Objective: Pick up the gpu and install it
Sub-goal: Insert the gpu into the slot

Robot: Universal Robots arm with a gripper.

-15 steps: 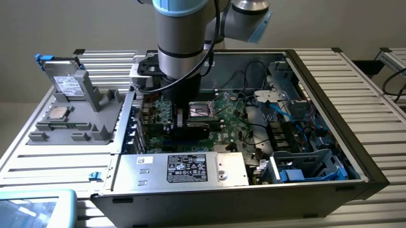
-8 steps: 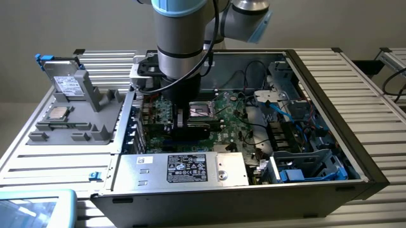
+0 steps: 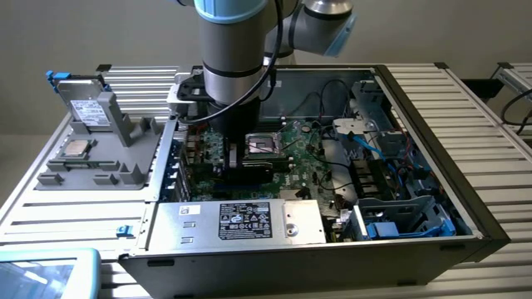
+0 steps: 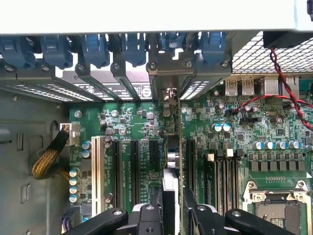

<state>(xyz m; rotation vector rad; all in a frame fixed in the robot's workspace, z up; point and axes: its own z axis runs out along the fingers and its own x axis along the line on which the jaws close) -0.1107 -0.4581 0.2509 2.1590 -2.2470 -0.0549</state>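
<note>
Your pincer [image 4: 171, 220] is clamped on the gpu [image 4: 169, 186], held edge-on above the motherboard [image 4: 127, 122] slots, bracket toward the case's slot covers [image 4: 122, 73]. If it's slightly misaligned, pushing down may jam the bracket or strain the board.

You are looking at a green motherboard [image 4: 127, 127], its slots [image 4: 134, 166] showing black, one showing white. The clips [image 4: 93, 49] are showing blue. The gpu [image 4: 171, 176] is showing black with a thin green edge, and the gripper [image 4: 174, 196] is showing black too. A red-and-black twisted wire [image 4: 288, 93] and a yellow braided sleeve [image 4: 46, 159] are standing out. The arm [image 3: 237, 43] is gleaming silver with pale blue caps.
</note>
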